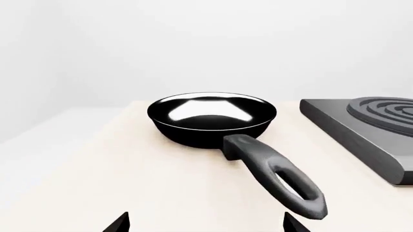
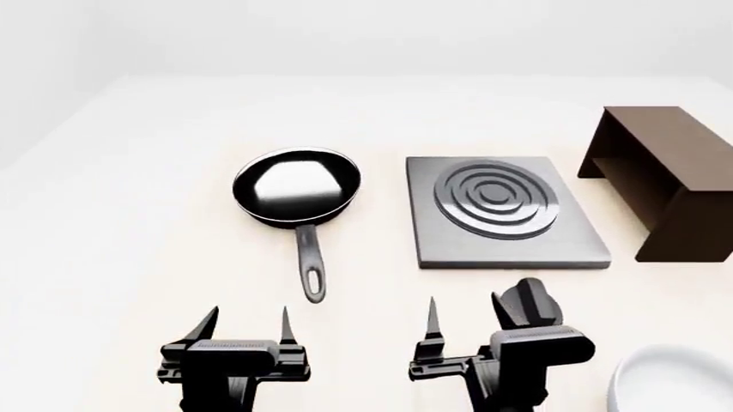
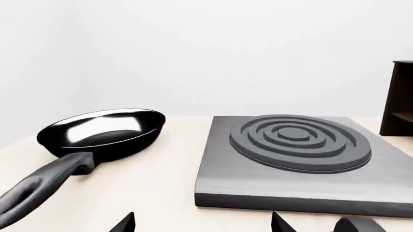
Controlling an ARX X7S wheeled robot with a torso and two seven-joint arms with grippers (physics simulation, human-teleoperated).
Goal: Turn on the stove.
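Observation:
The stove [image 2: 504, 215] is a flat dark-grey slab with raised concentric burner rings, right of centre on the pale table; it also fills the right wrist view [image 3: 290, 164]. A small black finned knob [image 2: 530, 300] stands in front of the stove's near edge and shows as a dark edge in the right wrist view [image 3: 356, 225]. My right gripper [image 2: 468, 322] is open and empty, short of the stove's near edge, with the knob just to the right of its right finger. My left gripper [image 2: 246, 324] is open and empty, near the pan's handle.
A black frying pan [image 2: 295, 184] lies left of the stove, its handle [image 2: 311, 270] pointing toward me. A brown wooden shelf [image 2: 664, 176] stands right of the stove. A white rounded object [image 2: 670, 378] shows at the lower right corner.

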